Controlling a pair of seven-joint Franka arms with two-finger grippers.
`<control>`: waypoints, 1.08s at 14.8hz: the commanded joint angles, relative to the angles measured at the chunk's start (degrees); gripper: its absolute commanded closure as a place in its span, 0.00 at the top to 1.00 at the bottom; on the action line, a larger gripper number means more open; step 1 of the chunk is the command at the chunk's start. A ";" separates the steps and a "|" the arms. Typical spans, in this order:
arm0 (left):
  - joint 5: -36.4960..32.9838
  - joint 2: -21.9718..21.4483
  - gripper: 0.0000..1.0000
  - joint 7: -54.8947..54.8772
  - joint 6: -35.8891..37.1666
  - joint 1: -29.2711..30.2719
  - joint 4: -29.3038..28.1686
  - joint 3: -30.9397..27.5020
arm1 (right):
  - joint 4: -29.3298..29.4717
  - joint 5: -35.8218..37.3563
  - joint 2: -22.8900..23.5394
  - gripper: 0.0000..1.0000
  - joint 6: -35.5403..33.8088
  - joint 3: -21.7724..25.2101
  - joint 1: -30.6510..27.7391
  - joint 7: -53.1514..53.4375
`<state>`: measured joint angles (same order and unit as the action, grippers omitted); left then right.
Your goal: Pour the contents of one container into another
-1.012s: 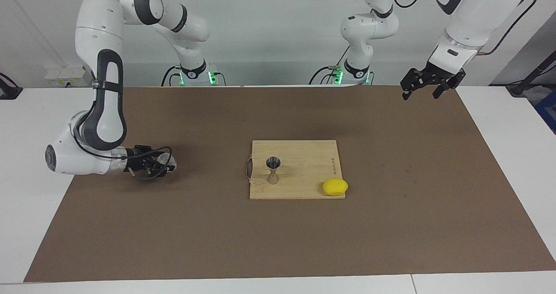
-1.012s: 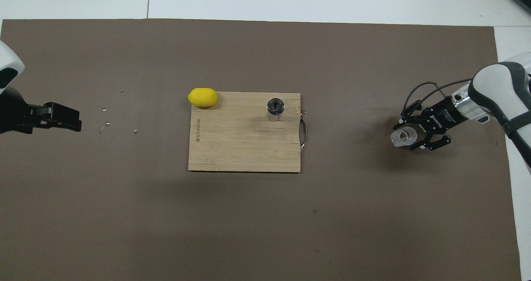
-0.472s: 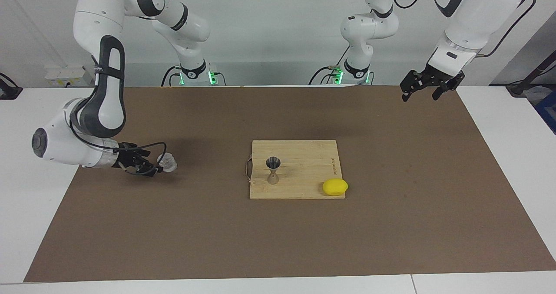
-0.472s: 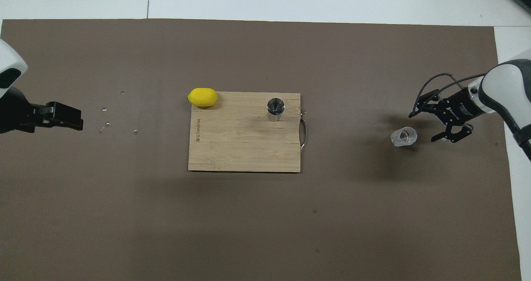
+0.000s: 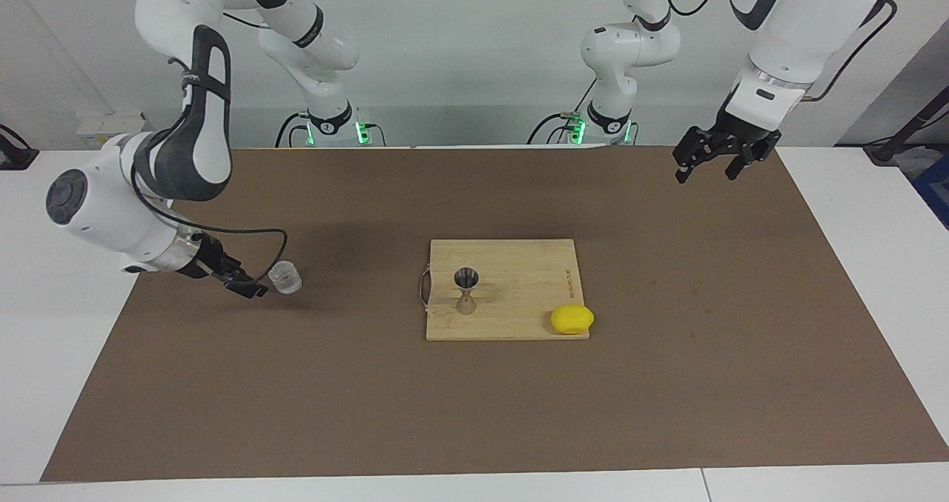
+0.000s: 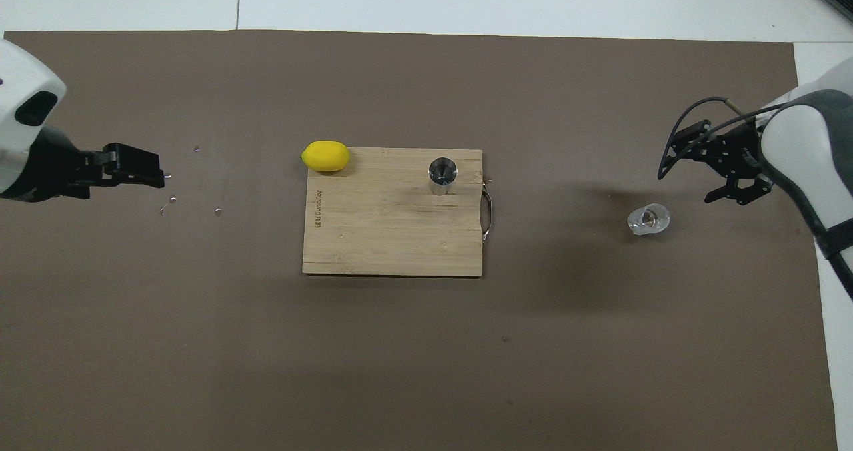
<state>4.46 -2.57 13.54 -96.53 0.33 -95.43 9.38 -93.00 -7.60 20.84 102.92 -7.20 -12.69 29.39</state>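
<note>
The clear glass cup (image 5: pixel 285 276) (image 6: pixel 648 219) stands upright on the brown mat toward the right arm's end of the table, with nothing holding it. My right gripper (image 5: pixel 248 285) (image 6: pixel 696 170) is open and empty, a short way off the cup on the side away from the board. The steel jigger (image 5: pixel 465 300) (image 6: pixel 443 173) stands upright on the wooden board (image 5: pixel 519 265) (image 6: pixel 386 238), near its handle end. My left gripper (image 5: pixel 704 174) (image 6: pixel 150 171) hangs open and empty over the mat at the left arm's end, where that arm waits.
A yellow lemon (image 5: pixel 571 319) (image 6: pixel 325 156) lies at the board's corner farthest from the robots, toward the left arm's end. A few small bright specks (image 6: pixel 172 199) dot the mat below the left gripper. The brown mat (image 5: pixel 474 413) covers most of the white table.
My right gripper, open around the cup a second ago, has drawn back from it and lifted. The cup stays where it stood. The left gripper has shifted slightly toward the table's middle.
</note>
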 commanded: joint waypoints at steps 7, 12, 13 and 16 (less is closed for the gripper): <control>-0.40 -1.04 1.00 0.83 -3.24 -5.87 -1.43 -1.03 | -1.92 10.33 -10.98 1.00 0.71 -0.35 8.91 -1.70; -7.27 -0.25 1.00 -16.25 1.16 -1.83 1.30 -1.03 | -1.40 9.89 -18.37 1.00 -0.96 -0.44 8.12 -11.36; -7.18 -0.33 1.00 -17.22 1.43 -1.30 1.30 -1.03 | -1.31 9.71 -19.42 1.00 -1.05 -0.27 8.03 -13.81; -7.09 -0.42 1.00 -17.85 2.22 0.11 1.30 -1.03 | 2.01 9.27 -19.53 1.00 -6.56 -0.18 8.03 -19.89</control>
<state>-1.52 -2.58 -3.07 -96.18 -0.59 -94.75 7.92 -92.76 1.73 1.13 99.79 -6.95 -3.79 13.44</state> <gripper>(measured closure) 0.000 0.000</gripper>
